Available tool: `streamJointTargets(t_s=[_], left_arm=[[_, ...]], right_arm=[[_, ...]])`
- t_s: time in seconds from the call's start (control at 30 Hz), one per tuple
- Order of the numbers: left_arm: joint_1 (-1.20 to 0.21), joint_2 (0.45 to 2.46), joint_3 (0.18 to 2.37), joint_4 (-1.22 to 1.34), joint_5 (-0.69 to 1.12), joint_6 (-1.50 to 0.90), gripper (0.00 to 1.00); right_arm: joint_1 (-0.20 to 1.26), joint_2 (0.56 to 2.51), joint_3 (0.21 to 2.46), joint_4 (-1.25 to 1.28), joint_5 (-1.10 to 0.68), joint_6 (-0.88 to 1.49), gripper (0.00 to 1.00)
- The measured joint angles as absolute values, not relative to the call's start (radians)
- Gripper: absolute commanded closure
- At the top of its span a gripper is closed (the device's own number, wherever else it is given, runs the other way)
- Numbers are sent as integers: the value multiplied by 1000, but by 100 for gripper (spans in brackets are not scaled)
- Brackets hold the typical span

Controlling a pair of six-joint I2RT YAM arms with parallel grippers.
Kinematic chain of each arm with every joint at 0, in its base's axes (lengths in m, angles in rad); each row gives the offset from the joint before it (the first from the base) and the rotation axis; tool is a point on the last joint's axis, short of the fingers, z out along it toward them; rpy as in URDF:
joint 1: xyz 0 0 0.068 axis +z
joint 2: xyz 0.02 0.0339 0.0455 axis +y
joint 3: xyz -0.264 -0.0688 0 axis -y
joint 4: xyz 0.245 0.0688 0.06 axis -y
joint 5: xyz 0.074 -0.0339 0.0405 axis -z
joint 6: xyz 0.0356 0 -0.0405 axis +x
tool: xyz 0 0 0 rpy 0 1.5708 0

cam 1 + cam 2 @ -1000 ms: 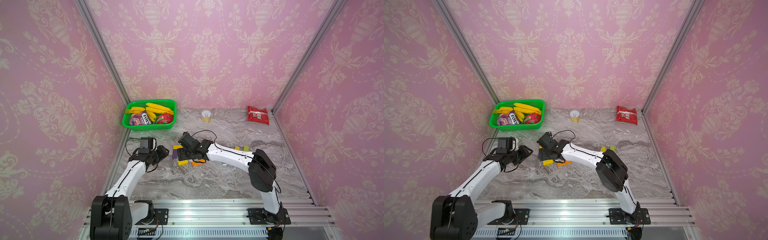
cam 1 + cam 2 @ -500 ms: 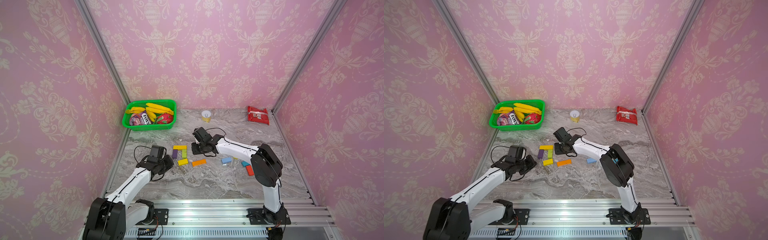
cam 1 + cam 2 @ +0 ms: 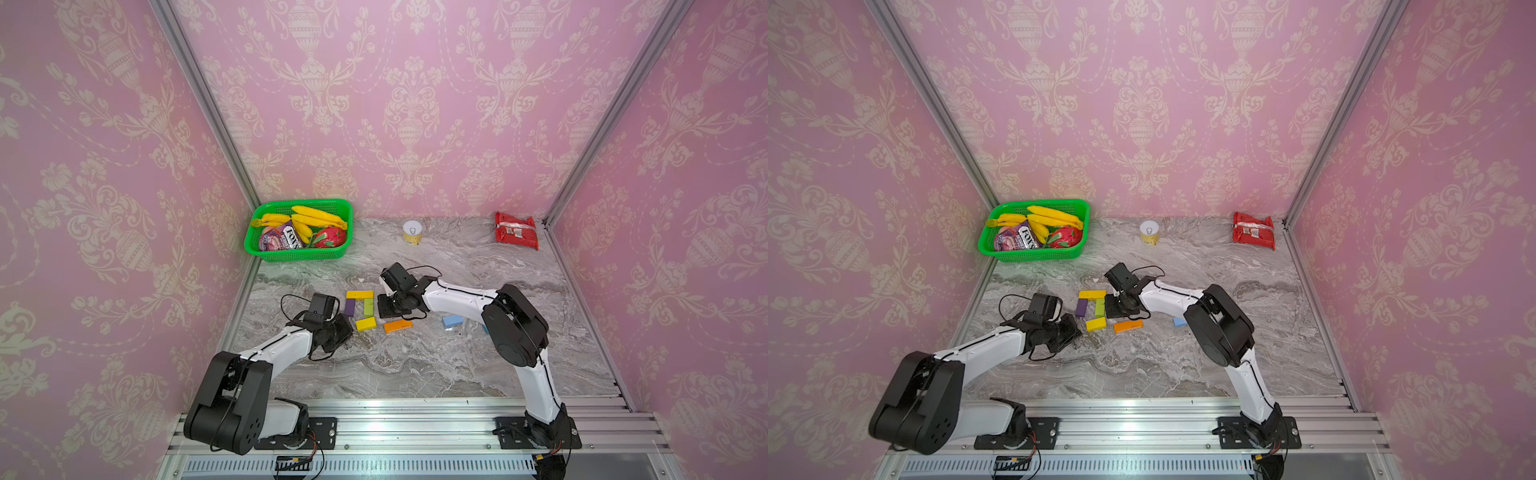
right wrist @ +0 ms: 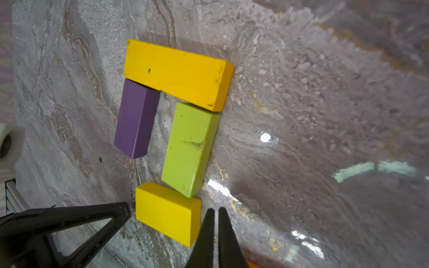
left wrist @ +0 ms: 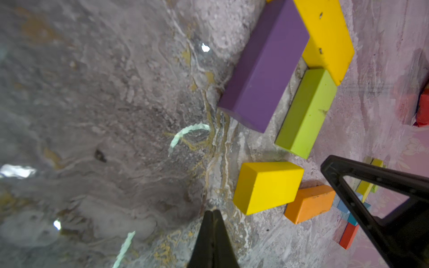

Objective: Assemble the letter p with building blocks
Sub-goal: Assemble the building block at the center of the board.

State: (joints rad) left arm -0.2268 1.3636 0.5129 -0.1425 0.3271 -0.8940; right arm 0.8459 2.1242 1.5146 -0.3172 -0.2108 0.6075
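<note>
Building blocks (image 3: 1096,324) lie mid-surface, between the two pincers. I read a long yellow block (image 3: 360,294) laid across the far ends of a purple block (image 3: 350,307) and a lime green block (image 3: 368,306), which run parallel with a gap between them. A short yellow block (image 3: 366,323) sits tilted at the lime green block's near end, with an orange block (image 3: 398,326) just beside it and a light blue block (image 3: 452,321) well apart.

Surface (image 3: 415,365): grey marble, enclosed by pink patterned walls (image 3: 415,104). A green basket (image 3: 299,257), a small can (image 3: 412,232) and a red packet (image 3: 516,232) stand along the far wall.

Left arm: low, reaching forward. The left pincer (image 5: 213,212) is together and empty, its tips near the short yellow block. Right arm: bent across toward centre. The right pincer (image 4: 215,210) is together and empty, next to the lime green block.

A teal block (image 3: 485,329) is mostly hidden behind the right arm. A red block (image 5: 348,235) is beside it. Farther blocks are too blurred for me to count.
</note>
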Motion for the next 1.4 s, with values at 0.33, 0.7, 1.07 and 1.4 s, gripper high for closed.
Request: streamJointTargets(t_s=[0.33,0.7,1.07,1.4], left_arm=[[-227,1423,511,-21,365,-916,100],[-224,1446,525,-10,369,-915,100],[-197,1455,548,-44,369,-888,100],[-187,1468,570,-69,369,-874,100]], right_arm=[[872,2125,1472,-305,-231,666,90],[889,2131,1477,-320,-231,693,90],[891,2158,1519,-330,-232,712,90],[893,2158,1519,-329,-232,712,90]])
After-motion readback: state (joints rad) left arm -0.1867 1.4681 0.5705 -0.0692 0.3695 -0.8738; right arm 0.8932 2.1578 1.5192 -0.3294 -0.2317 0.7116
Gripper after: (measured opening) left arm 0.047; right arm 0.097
